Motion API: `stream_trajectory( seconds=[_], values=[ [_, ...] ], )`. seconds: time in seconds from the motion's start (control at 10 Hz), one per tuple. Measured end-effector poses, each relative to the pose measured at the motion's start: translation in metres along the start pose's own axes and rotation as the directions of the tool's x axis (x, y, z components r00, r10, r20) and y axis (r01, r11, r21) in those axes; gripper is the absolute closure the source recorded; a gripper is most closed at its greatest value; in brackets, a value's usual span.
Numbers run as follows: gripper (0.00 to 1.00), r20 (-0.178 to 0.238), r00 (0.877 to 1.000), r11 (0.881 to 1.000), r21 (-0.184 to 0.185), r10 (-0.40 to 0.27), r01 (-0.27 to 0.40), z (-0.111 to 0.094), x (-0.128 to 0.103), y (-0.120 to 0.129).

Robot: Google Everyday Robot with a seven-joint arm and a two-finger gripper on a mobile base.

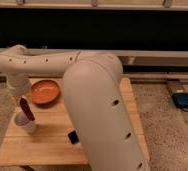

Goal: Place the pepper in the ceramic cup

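Gripper (pixel 22 100) hangs just above the cup (pixel 28 126), jaws clamped on the top end of the pepper (pixel 27 111). The pepper dangles tilted with its point down at the cup's rim, and I cannot tell whether the tip is inside or only in front of it. Cup stands near the left edge of the table (pixel 47 146); bowl (pixel 44 92) lies behind and right of the cup, near but apart; block (pixel 73 136) lies right of the cup and a little forward, partly hidden by my arm (pixel 102 110), which covers most of the table on that side.
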Motion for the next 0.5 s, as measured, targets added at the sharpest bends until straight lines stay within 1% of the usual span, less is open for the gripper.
stream_trajectory(
  seconds=[0.1, 0.3, 0.4, 0.5],
  values=[
    [1.0, 0.012, 1.0, 1.0, -0.012, -0.023, 0.024, -0.003, -0.008, 0.008],
    [1.0, 0.03, 0.998, 0.998, -0.04, -0.054, 0.055, -0.002, -0.011, 0.021],
    [0.98, 0.044, 0.997, 0.996, -0.062, -0.065, 0.067, 0.005, -0.011, 0.025],
    [0.93, 0.05, 0.997, 0.995, -0.074, -0.066, 0.07, 0.012, -0.011, 0.024]
  ],
)
